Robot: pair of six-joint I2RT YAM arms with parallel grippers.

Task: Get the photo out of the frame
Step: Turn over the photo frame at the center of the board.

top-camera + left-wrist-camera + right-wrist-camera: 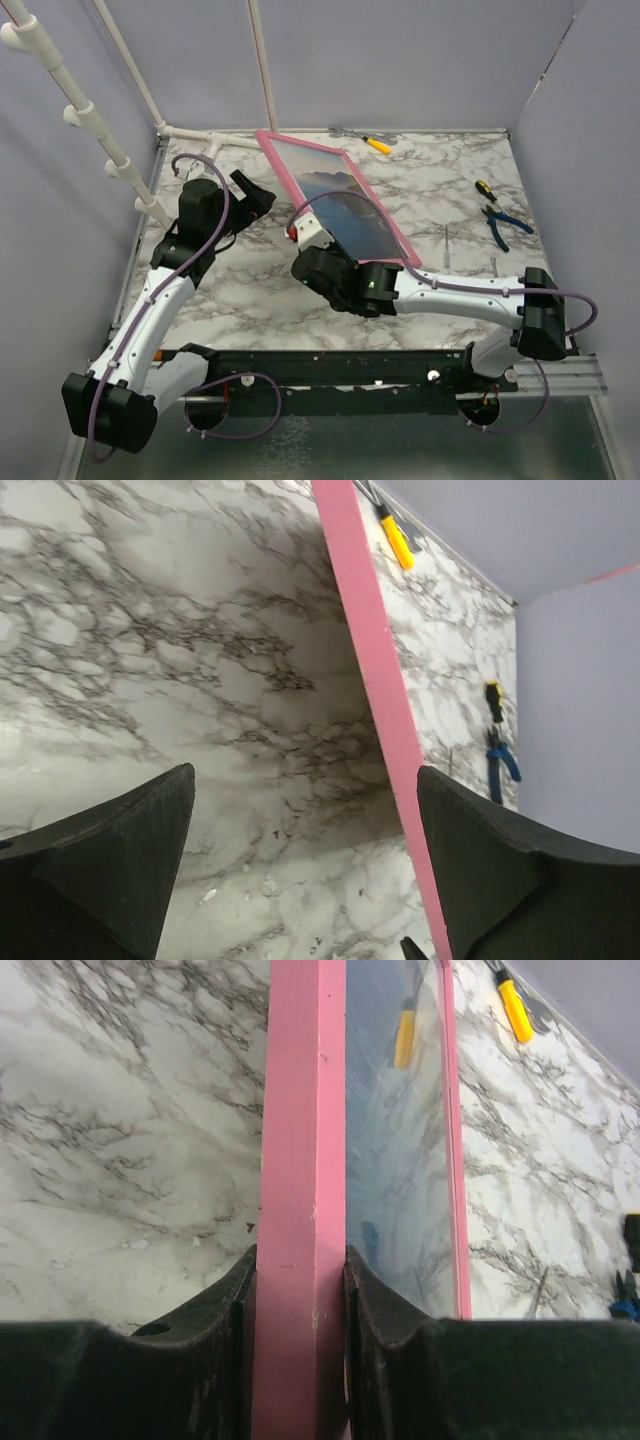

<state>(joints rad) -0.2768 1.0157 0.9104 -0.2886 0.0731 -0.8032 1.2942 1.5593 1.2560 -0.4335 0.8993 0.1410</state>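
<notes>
a: how does the right arm sit?
b: stretched well above the marbled surface toward the frame. the right tool pinches the frame's near pink edge, black pads flat on both faces.
a: and the left?
b: elbow bent, left tool just left of the frame, fingers spread wide, holding nothing.
a: the photo?
b: the photo, a glossy lake print, sits inside the tilted frame, thin pink rim all round.
</notes>
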